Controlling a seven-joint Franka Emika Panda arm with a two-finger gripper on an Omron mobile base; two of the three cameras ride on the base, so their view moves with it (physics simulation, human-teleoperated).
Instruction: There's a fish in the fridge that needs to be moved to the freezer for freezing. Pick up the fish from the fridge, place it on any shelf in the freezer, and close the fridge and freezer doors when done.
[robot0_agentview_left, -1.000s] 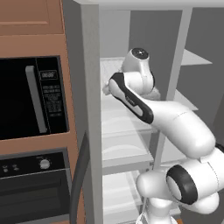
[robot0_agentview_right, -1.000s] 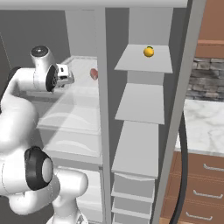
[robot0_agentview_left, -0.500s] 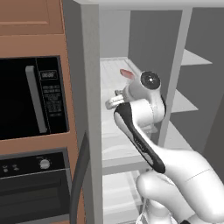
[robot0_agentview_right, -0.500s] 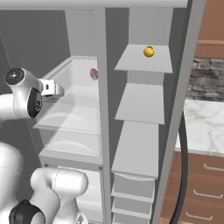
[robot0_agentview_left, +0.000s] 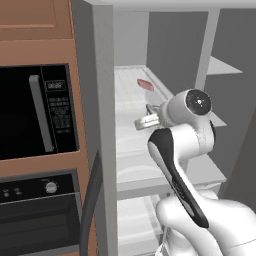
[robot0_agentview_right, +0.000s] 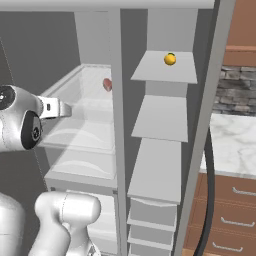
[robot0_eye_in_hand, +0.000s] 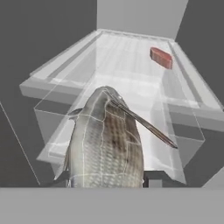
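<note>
**Fish in the gripper, in front of the fridge shelves**

On my hand view the fish (robot0_eye_in_hand: 107, 142) sits right at the lens, scaled grey-olive body pointing away from me, with the dark finger tips (robot0_eye_in_hand: 153, 178) showing on either side of its near end. I read the gripper (robot0_eye_in_hand: 107, 181) as clenched on the fish.

From the left base view the hand (robot0_agentview_left: 150, 119) is level with an upper glass shelf (robot0_agentview_left: 131, 102) of the fridge (robot0_agentview_left: 165, 45), just at its front edge; the fish itself is too small for me to make out there. The right base view puts the hand (robot0_agentview_right: 55, 108) in front of the same open shelf stack.

Beyond the fish, the glass shelf (robot0_eye_in_hand: 127, 61) runs back to the rear wall, and a small red piece (robot0_eye_in_hand: 161, 57) lies near its far right corner.

Further right, across the divider, the right base view shows the freezer (robot0_agentview_right: 165, 115) with its solid grey shelves, and a small orange fruit (robot0_agentview_right: 170, 59) resting on the top one. Both compartments stand open.
</note>
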